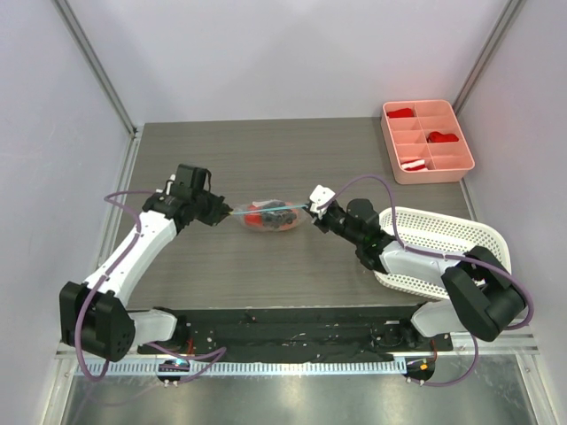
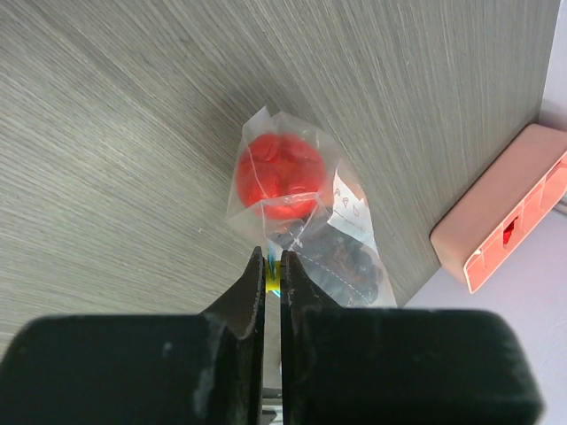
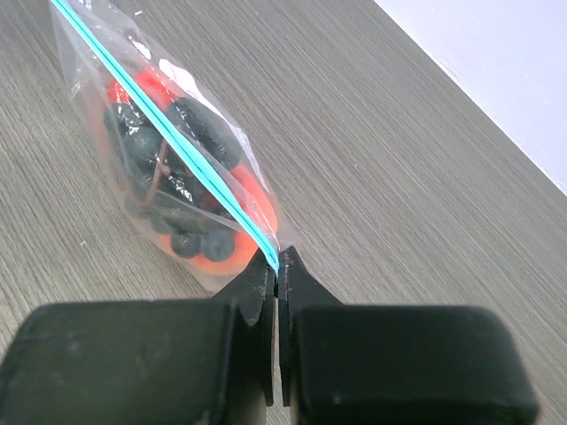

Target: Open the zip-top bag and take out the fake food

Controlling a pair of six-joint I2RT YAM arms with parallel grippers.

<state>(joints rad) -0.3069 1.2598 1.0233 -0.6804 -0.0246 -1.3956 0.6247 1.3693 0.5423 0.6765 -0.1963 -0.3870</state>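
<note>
Top external view: I see the zip-top bag (image 1: 270,215) stretched mid-way across the table (image 1: 266,159) between my left gripper (image 1: 227,211) and right gripper (image 1: 312,209), both pinched closed on its opposite ends, fake food (image 1: 264,218) inside.

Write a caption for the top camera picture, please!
Left gripper and right gripper pinch opposite ends of the zip-top bag, fake food inside.

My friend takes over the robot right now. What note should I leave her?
Left end effector: shut on one end of the zip-top bag.
Right end effector: shut on the other end, at the teal zip strip.
Bag stretched between them, mid table; fake food inside.
Done: bag gripped. Left: open the zip, which looks closed, and take the food out.
</note>
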